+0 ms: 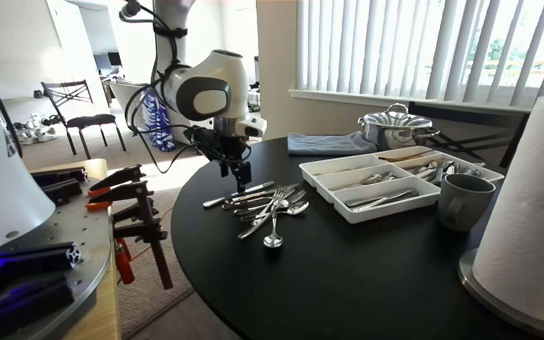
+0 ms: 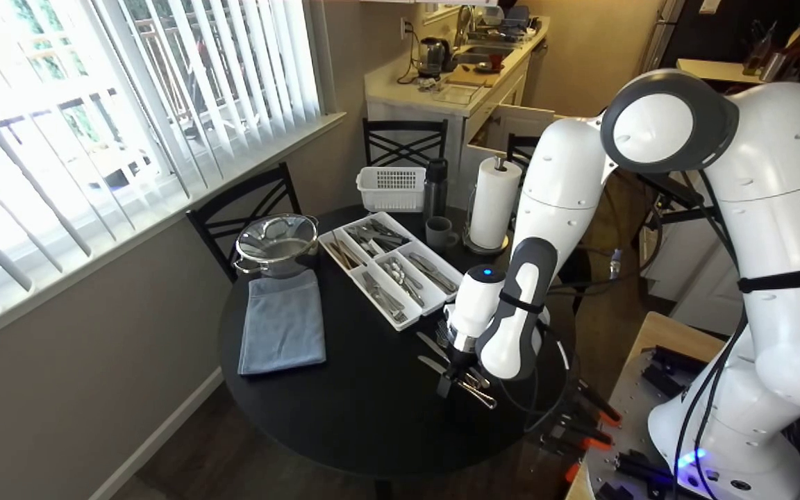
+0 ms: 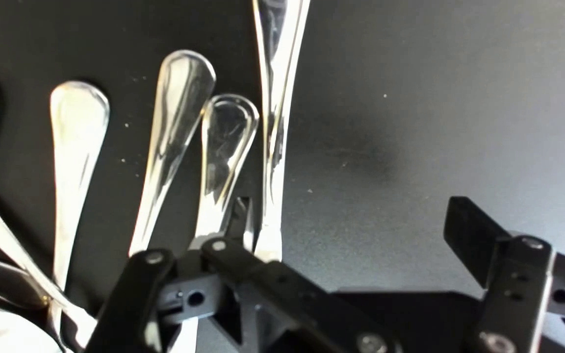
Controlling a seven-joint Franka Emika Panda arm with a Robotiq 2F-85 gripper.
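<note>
My gripper (image 3: 354, 228) stands open in the wrist view, with nothing gripped. Its left fingertip (image 3: 236, 223) reaches down between a silver knife (image 3: 276, 88) and a neighbouring handle (image 3: 221, 147); whether it touches either cannot be seen. The right fingertip (image 3: 474, 240) is over bare black table, so the knife lies inside the jaws' span, close to the left one. More silver handles fan out on the left. In an exterior view the gripper (image 1: 235, 178) is low above the edge of a loose cutlery pile, with a ladle-like spoon (image 1: 273, 241) on the near side.
A white divided tray (image 1: 371, 216) of sorted cutlery stands beside the pile. Around it are a folded blue cloth (image 1: 326, 144), a steel pot (image 1: 392, 134), a grey mug (image 1: 465, 198) and a paper towel roll (image 1: 527, 212). Farther off stand a white basket (image 2: 392, 191) and dark bottle (image 2: 435, 191).
</note>
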